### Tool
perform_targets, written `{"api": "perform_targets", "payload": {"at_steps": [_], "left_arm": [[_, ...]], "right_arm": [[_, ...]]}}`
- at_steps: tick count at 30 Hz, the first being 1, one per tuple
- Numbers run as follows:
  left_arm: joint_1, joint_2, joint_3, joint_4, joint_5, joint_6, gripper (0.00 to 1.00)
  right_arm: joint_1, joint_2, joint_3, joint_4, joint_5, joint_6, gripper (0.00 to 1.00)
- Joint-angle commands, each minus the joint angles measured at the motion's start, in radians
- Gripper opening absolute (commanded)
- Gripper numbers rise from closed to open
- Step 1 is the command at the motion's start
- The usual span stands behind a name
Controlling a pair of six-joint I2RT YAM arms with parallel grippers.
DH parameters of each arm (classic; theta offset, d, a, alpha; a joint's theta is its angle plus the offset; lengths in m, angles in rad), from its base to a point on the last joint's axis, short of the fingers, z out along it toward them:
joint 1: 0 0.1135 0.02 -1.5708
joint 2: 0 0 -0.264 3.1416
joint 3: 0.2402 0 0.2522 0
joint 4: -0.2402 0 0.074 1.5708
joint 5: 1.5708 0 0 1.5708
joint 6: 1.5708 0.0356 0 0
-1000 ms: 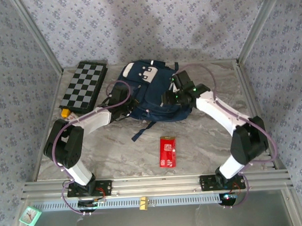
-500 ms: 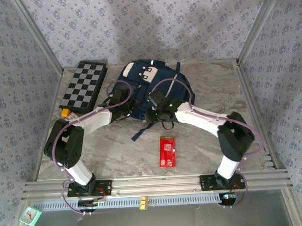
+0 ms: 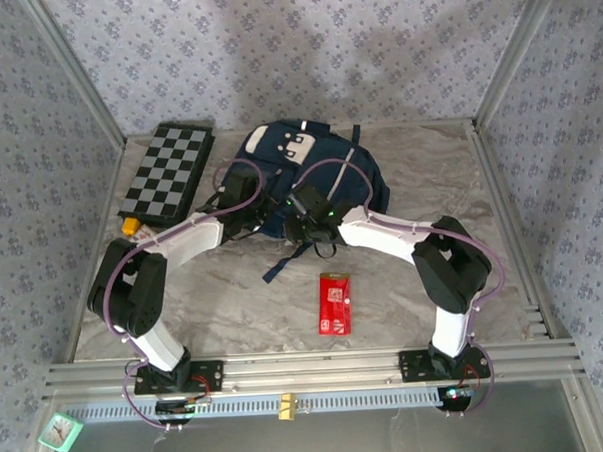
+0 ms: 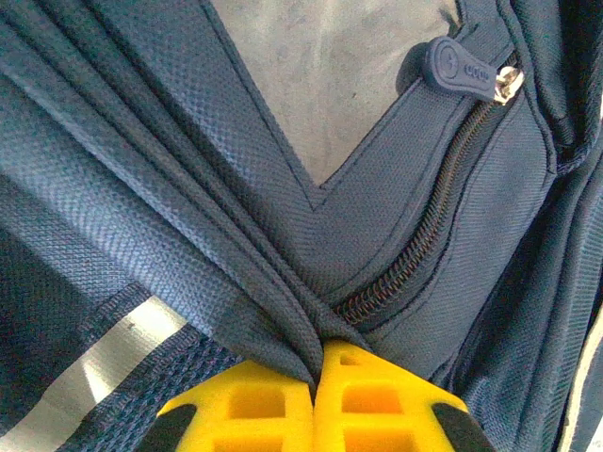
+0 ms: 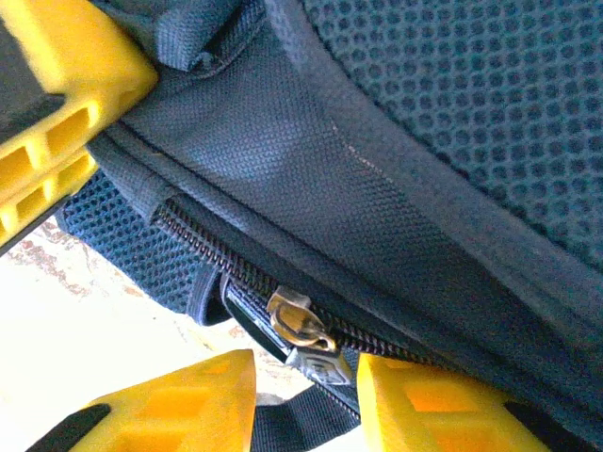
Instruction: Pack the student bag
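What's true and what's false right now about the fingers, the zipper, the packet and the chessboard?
1. The left fingers are shut on a fold of the student bag. True.
2. The zipper pull sits between the open right fingers. True.
3. The red packet is inside the bag. False: it lies on the table, between the bag and the arm bases.
4. The chessboard lies on the bag. False: it lies on the table, left of it.
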Motion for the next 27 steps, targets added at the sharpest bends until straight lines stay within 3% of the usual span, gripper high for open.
{"api": "perform_targets", "payload": {"at_steps": [1, 8, 13, 27], "left_arm": [[-0.019, -0.03, 0.027, 0.025, 0.062, 0.029, 0.0], [-0.022, -0.028, 0.039, 0.016, 0.07, 0.038, 0.0], [-0.022, -0.019, 0.048, 0.007, 0.07, 0.04, 0.0], [-0.022, -0.02, 0.058, -0.008, 0.062, 0.056, 0.0]], "right_arm": [[-0.006, 0.042, 0.03, 0.091, 0.077, 0.006, 0.33], [0.009, 0.064, 0.027, 0.038, 0.179, 0.095, 0.35], [0.005, 0.081, 0.025, 0.071, 0.177, 0.117, 0.36], [0.017, -0.011, 0.013, 0.016, 0.219, 0.086, 0.11]]}}
